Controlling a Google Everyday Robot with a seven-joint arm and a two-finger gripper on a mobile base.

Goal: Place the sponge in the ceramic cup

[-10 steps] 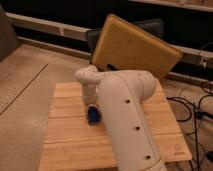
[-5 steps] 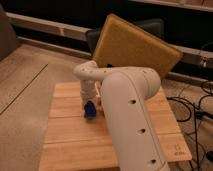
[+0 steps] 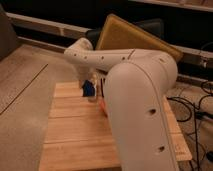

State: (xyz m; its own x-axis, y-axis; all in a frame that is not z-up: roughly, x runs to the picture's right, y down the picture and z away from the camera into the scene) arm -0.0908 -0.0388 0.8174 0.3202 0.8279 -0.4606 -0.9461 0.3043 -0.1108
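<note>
Blue sponge (image 3: 88, 90) clamped in the fingers of the gripper (image 3: 91, 83), over the wooden table (image 3: 75, 135), white arm (image 3: 142, 90) in front

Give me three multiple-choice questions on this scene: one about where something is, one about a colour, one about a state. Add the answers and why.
1. Where is the small bright blue rectangular sponge?
A. lying at the table's near edge
B. at the gripper, over the far end of the light wooden slatted table
C. lying at the table's right corner

2. What colour is the robot arm's smooth shell?
A. white
B. black
C. red

3. The gripper is:
A. open and empty
B. raised high, far from the table
C. shut on the sponge

Answers: B, the blue block sits at the arm's tip near the table's far edge. A, the shell is plainly white. C, the gripper is closed with the sponge in it.
</note>
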